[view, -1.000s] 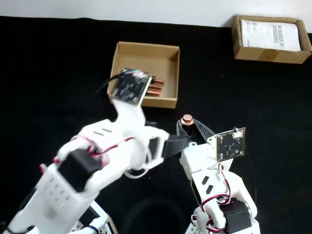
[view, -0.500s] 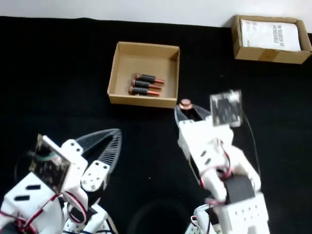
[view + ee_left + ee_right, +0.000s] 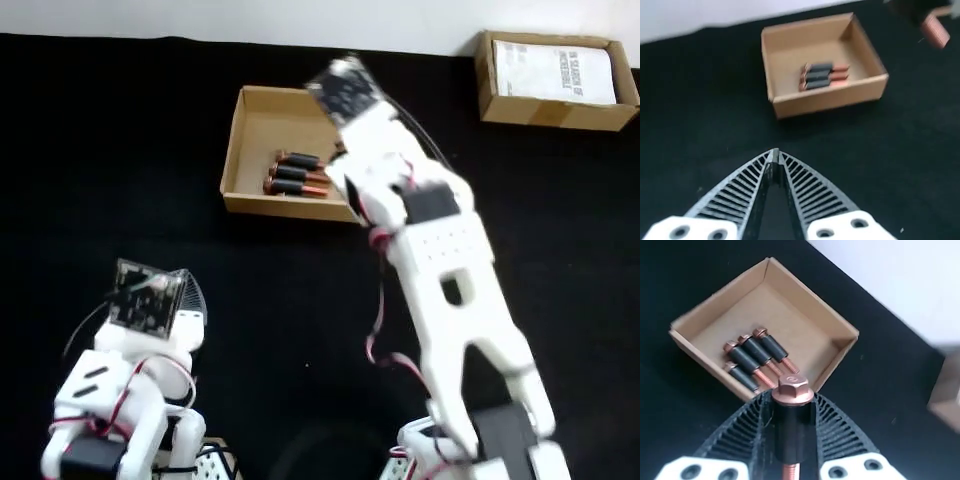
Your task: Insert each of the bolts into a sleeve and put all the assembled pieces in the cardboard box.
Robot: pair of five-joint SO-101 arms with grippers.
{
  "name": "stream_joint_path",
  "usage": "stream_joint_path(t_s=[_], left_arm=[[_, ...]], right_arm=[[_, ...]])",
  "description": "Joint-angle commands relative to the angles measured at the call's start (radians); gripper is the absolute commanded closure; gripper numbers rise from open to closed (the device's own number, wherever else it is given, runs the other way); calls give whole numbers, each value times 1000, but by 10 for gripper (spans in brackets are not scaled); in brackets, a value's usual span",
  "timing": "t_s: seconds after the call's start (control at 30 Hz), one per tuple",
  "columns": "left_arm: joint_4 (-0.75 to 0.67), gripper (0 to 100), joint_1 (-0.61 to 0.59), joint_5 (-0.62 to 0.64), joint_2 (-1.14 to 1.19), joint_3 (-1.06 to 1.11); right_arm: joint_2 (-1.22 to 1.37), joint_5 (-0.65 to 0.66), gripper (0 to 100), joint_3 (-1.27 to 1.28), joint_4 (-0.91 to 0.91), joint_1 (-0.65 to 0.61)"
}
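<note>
**High view.** The right arm (image 3: 440, 260) is extended across the black table (image 3: 120, 130), with its wrist above the right side of the cardboard box (image 3: 262, 125). Four assembled pieces (image 3: 297, 175) lie side by side on the box floor. The left arm (image 3: 120, 390) is folded back at the near left of the table, well apart from the box. (A second box (image 3: 520, 108) at the far right holds printed paper and plays no part in the task.)

**Left wrist view.** The left gripper (image 3: 775, 162) has its fingers together with nothing between them. The cardboard box lies ahead of it.

**Right wrist view.** The right gripper (image 3: 792, 405) is clamped on a fifth piece (image 3: 790, 432). The copper hex head is uppermost, the black sleeve sits between the fingers, and thread shows below. The piece hangs above the box's near corner, beside the four pieces already placed.

**Step in hand.** This appears to be delivery of the fifth assembly.

**Next move.**
1. Carry the piece over bare box floor, clear of the wall.
2. Lower it.
3. Part the fingers.
</note>
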Motion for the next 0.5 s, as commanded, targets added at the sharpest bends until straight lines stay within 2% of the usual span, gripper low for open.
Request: stream_joint_path(t_s=[0.0,0.1,0.23,0.33,0.47], left_arm=[[-69,992,-87,-5,-4,111],[-132,992,-136,29,-4,242],[-186,992,-143,196,-4,398],[-262,992,-143,282,-4,507],[-308,992,-142,301,-4,550]], right_arm=[[148,206,992,-228,-22,-39],[263,347,992,-320,-22,-68],[403,460,992,-395,-22,-110],[507,505,992,-433,-22,-136],[630,516,992,-483,-22,-157]])
